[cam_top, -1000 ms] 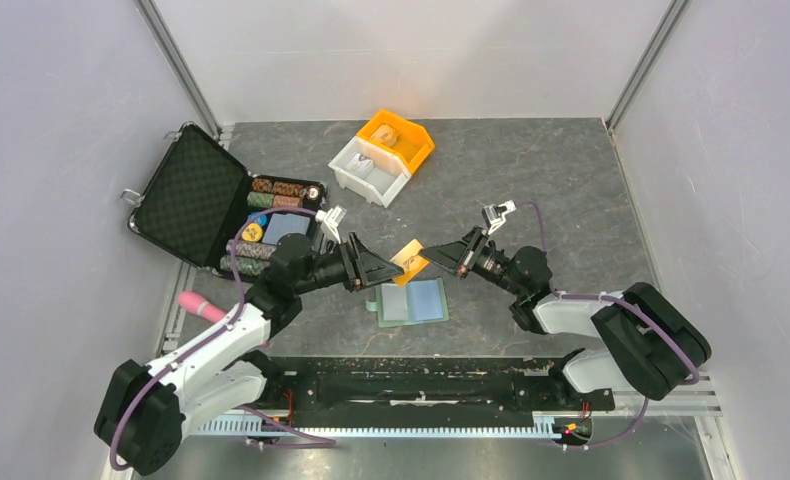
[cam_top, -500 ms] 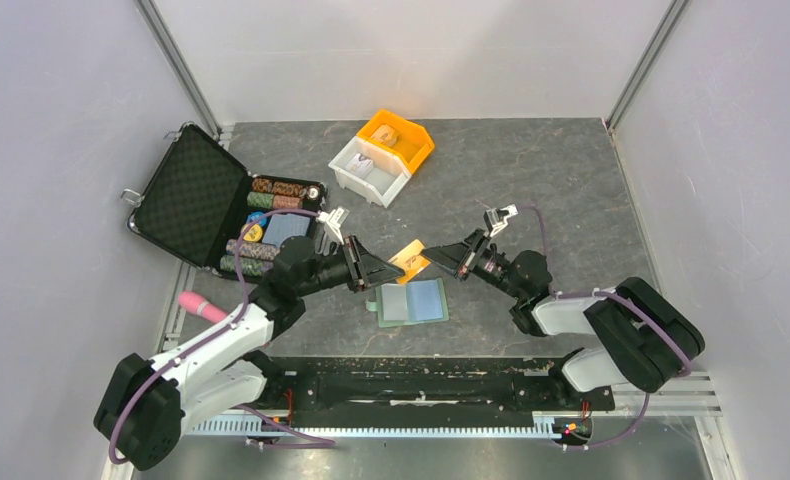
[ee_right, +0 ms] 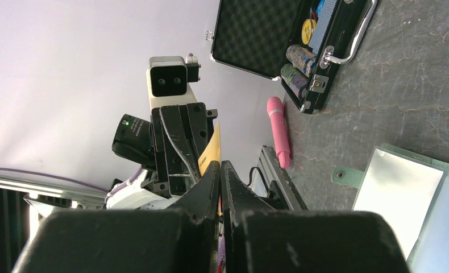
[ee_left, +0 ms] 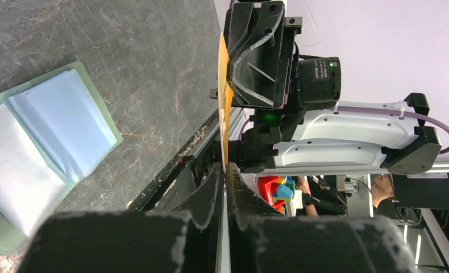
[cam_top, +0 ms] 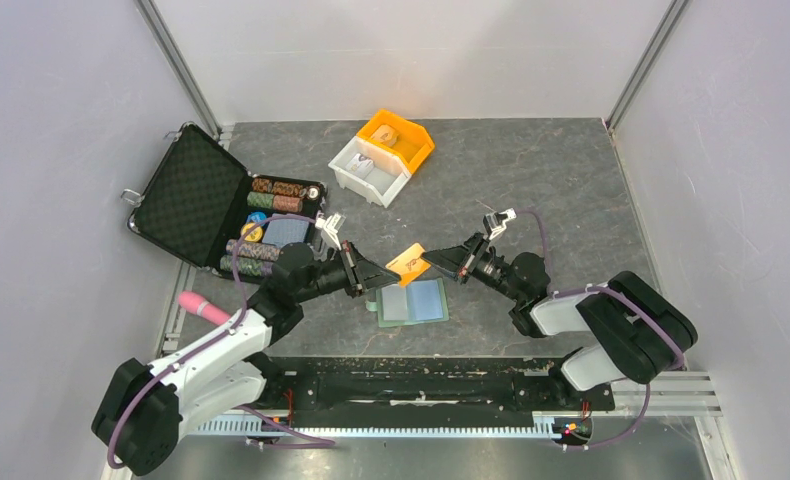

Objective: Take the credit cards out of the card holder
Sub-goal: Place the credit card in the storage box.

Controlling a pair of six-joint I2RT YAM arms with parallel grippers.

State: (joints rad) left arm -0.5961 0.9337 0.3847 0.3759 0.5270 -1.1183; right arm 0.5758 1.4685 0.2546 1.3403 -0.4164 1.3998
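An orange-tan credit card [cam_top: 408,263] hangs in the air between both grippers, just above the card holder [cam_top: 412,301]. My left gripper [cam_top: 382,276] is shut on the card's left end; the wrist view shows the card edge-on [ee_left: 224,85] running out of the gripper [ee_left: 225,168]. From the other side, my right gripper [cam_top: 434,258] is shut on the same card [ee_right: 212,151], its tips [ee_right: 220,165] pinching it. The sage-green card holder [ee_left: 105,116] lies open on the table, its right pocket showing blue [cam_top: 430,298].
An open black case [cam_top: 186,195] with poker chips sits at the left. A pink cylinder [cam_top: 201,306] lies near the left arm. A white bin [cam_top: 369,171] and an orange bin [cam_top: 399,136] stand at the back.
My left gripper has shut on the orange card that the right gripper was holding out. Both grippers and the card have hardly moved.
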